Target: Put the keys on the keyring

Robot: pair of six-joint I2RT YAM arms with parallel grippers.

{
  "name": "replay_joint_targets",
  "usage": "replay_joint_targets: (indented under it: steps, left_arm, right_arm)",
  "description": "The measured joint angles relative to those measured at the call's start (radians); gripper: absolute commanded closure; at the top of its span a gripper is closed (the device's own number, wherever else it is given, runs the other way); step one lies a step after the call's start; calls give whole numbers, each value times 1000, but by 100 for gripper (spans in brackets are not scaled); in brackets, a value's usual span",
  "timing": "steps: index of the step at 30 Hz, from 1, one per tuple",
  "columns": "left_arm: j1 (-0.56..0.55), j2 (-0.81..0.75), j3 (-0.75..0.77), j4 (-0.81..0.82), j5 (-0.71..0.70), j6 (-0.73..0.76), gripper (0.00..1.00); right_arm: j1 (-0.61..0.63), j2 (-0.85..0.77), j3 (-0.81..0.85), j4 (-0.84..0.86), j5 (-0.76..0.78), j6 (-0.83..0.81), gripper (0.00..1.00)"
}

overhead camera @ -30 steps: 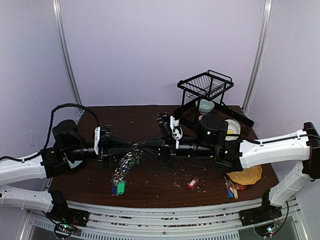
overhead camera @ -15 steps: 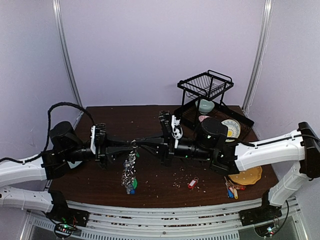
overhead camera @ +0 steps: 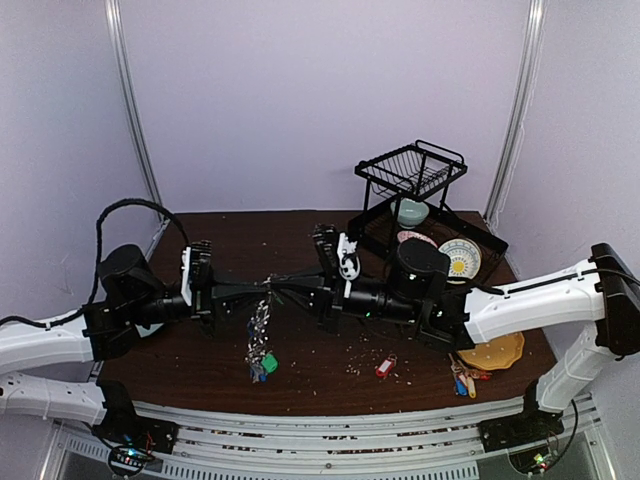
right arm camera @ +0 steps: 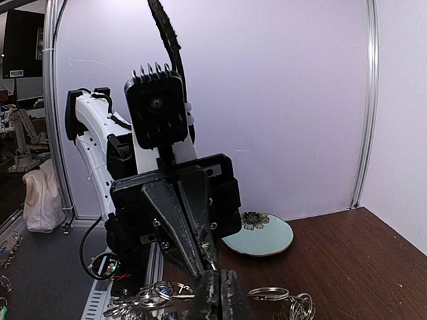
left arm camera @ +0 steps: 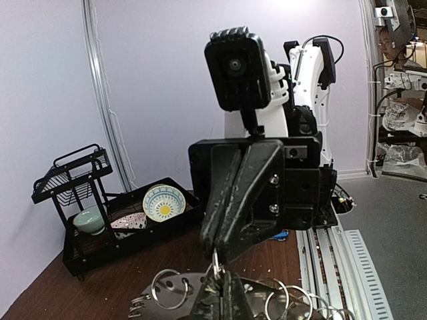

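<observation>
Above the middle of the tabletop [overhead camera: 300, 235], a little toward its left edge, the left claw [overhead camera: 258, 292] and the right claw [overhead camera: 279, 286] meet tip to tip; each has its fingers pressed together, and both wrist views show the tips nipping thin wire of the keyring [overhead camera: 262, 322], which hangs between them as a loose, tangled string of small metal loops; at its lower end dangle keys [overhead camera: 264, 365] with green and blue tags, just above the wood or barely touching it, I cannot tell which; the bunch looks fairly heavy for its size and floppy, so it should swing and twist with any quick move; the wire itself is hard, round and smooth, likely to slip in a narrow pinch, and the best hold seems to be on bare ring wire close to where a key must be threaded, not on the dangling loops or plastic tags; a single key with a red tag [overhead camera: 385, 367] lies loose near the front edge, right of centre, well apart from the claws, and a small bunch with red, yellow and blue tags [overhead camera: 464, 381] lies nearer the front right corner beside a yellow plate [overhead camera: 492, 352]; the dark brown wood is strewn with pale crumbs; a black wire rack [overhead camera: 412, 172] stands at the back right corner with a pale green bowl [overhead camera: 411, 211] and a patterned plate [overhead camera: 464, 258]; plain lilac walls [overhead camera: 320, 100] close round the table.
</observation>
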Motion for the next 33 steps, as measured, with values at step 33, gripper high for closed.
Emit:
replay_joint_targets:
  steps: [33]
  left_arm:
    - [-122, 188, 490, -941, -395, 403, 100]
  right_arm:
    - [-132, -64, 276, -789, -247, -255, 80]
